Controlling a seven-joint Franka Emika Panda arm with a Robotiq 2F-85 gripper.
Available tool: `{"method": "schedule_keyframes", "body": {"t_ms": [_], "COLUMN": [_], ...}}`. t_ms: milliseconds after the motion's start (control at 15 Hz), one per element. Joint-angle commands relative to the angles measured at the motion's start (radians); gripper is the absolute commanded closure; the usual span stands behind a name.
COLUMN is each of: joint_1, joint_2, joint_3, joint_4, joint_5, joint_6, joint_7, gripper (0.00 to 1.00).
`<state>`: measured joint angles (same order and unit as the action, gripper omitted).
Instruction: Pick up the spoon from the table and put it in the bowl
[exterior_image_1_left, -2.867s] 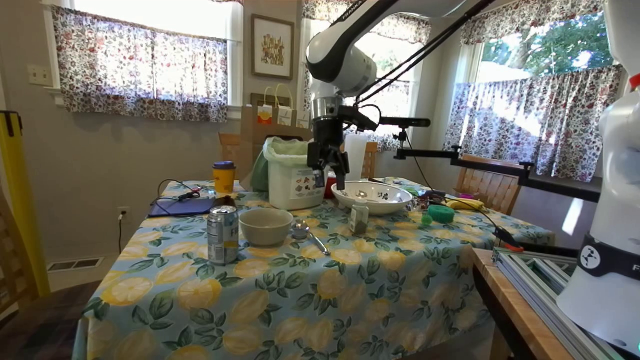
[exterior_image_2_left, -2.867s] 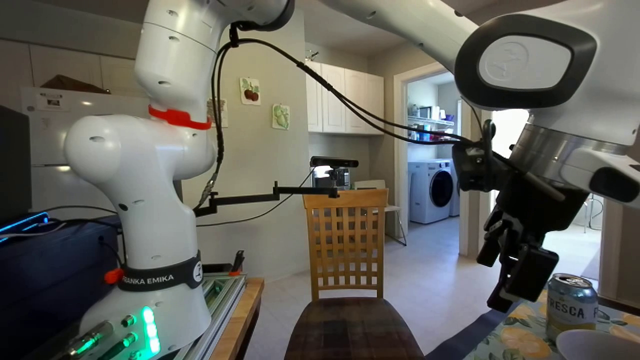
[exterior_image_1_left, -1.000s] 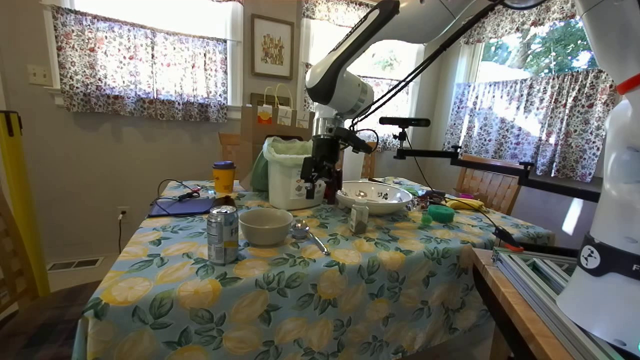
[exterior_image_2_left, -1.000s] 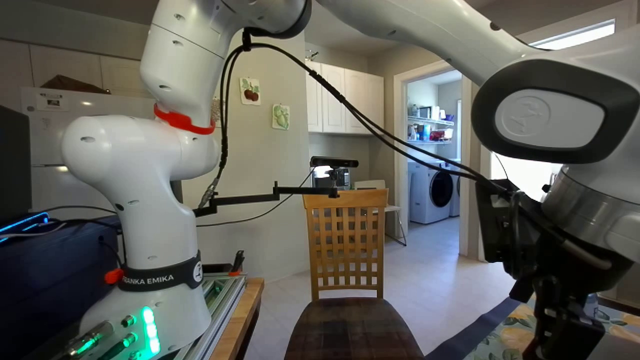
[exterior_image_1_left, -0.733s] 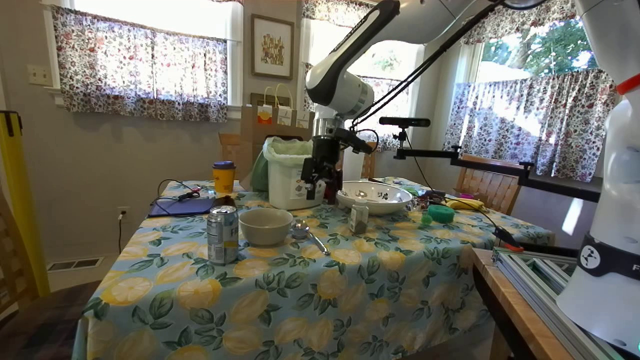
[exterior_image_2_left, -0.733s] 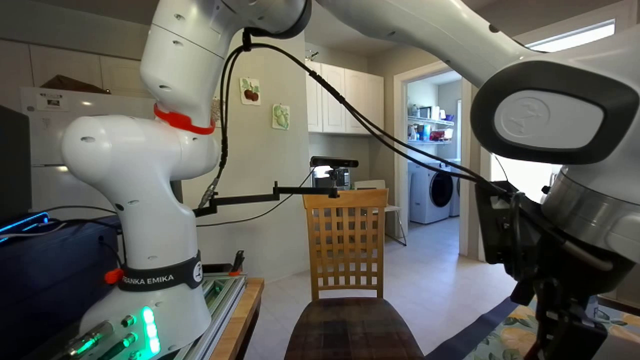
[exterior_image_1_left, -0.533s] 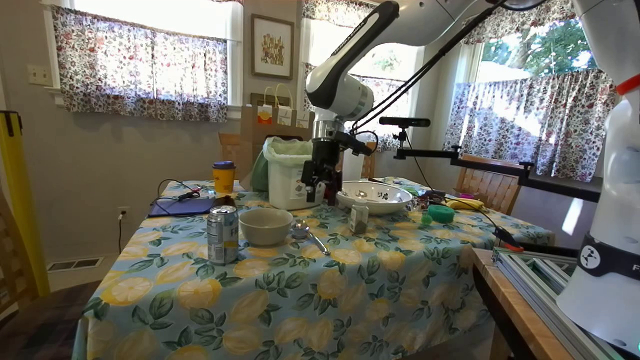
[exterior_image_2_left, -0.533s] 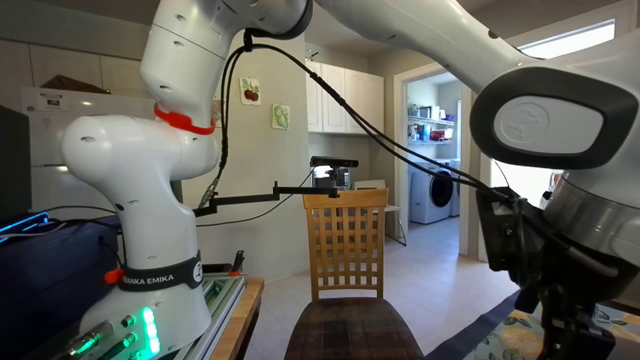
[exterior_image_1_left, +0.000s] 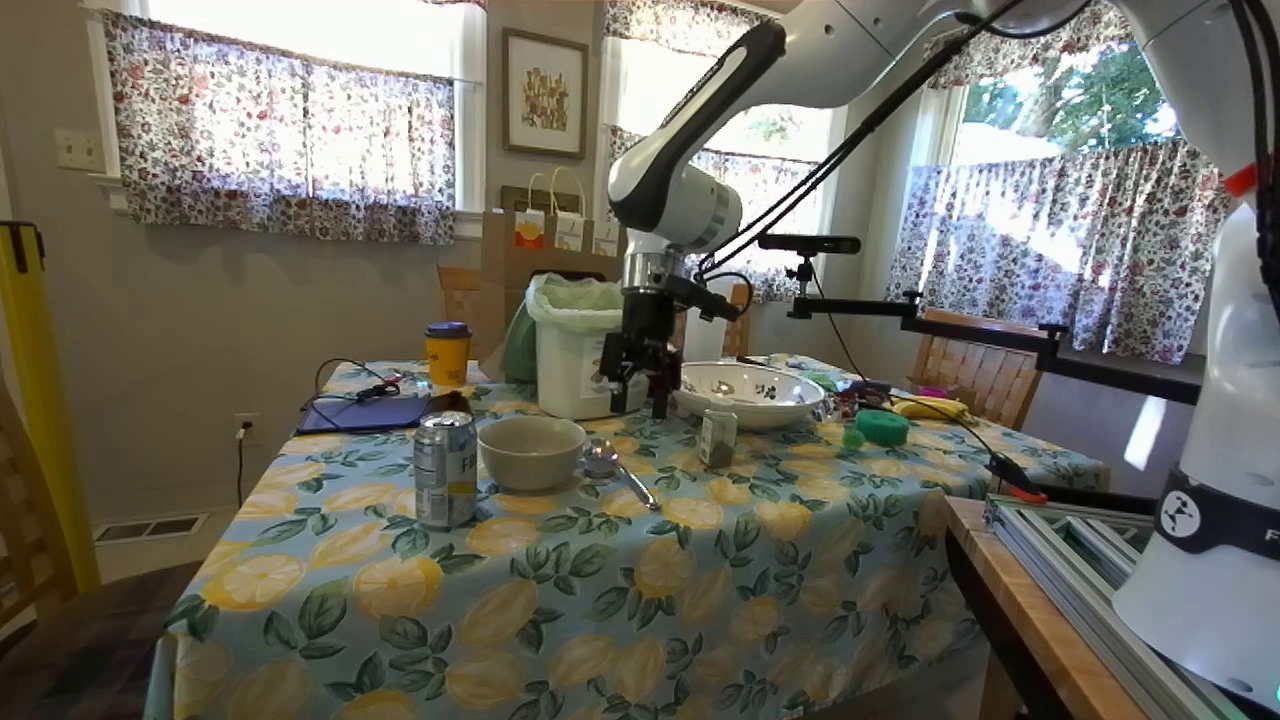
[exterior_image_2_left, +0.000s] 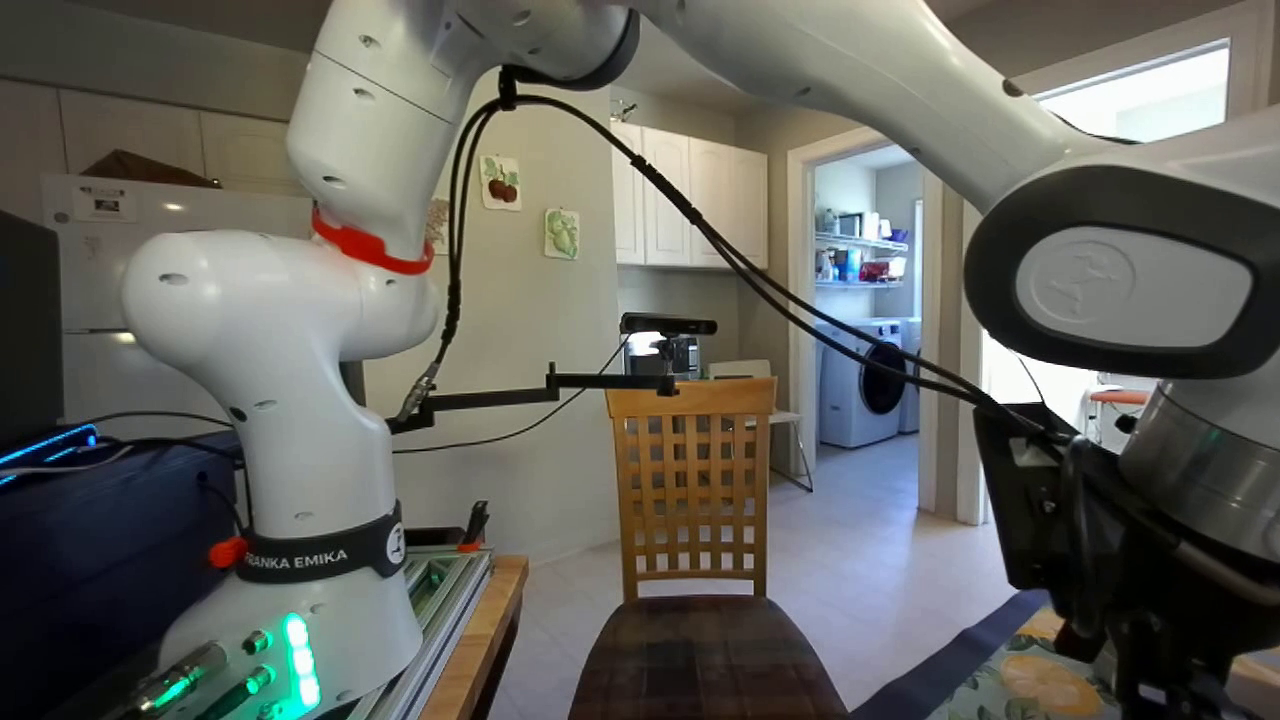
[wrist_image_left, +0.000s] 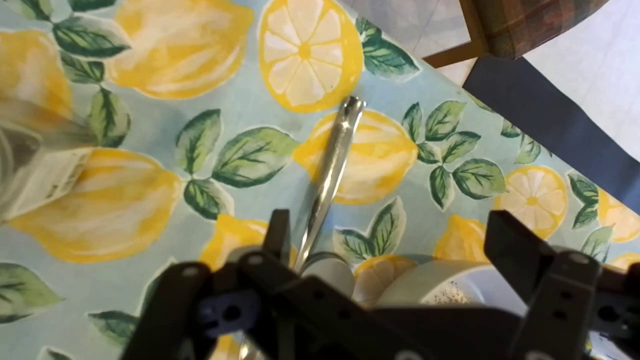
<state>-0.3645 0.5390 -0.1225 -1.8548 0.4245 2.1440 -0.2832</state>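
Pincer (wrist_image_left: 390, 232) hanging above a cloth-covered bench (exterior_image_1_left: 590, 620), pointing down, with fingers (wrist_image_left: 277, 232) spread wide and nothing held. Below and apart from it, a slim metal spoon (exterior_image_1_left: 630, 480), resting on the bench just right of a small grey bowl (exterior_image_1_left: 531, 462), with a long axis slanting from far left to near right in an exterior view. In the wrist view, a handle (wrist_image_left: 331, 180) running roughly across the line of closing: probably a good angle for a pinch. Closer there to the finger at left than at right, so likely in need of a small sideways shift before lowering. Hard to tell: height over the spoon. By judgement, at the reaching step, with grasp and carry undone.
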Motion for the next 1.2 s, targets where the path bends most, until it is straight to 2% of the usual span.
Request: {"method": "schedule_keyframes", "body": {"t_ms": [0, 333, 533, 867, 1133], "joint_1": [-0.042, -0.062, -0.046, -0.065, -0.016], "joint_2": [0.05, 0.08, 0.087, 0.095, 0.085], "joint_3": [0.035, 0.061, 0.053, 0.081, 0.012], "joint_4": [0.069, 0.102, 0.102, 0.11, 0.084], "joint_5": [0.029, 0.04, 0.004, 0.016, -0.032], "joint_6": [-0.021, -0.026, -0.014, -0.068, 0.052], "joint_7": [-0.054, -0.095, -0.086, -0.191, -0.033], "gripper": [0.0, 0.0, 0.0, 0.0, 0.0]}}
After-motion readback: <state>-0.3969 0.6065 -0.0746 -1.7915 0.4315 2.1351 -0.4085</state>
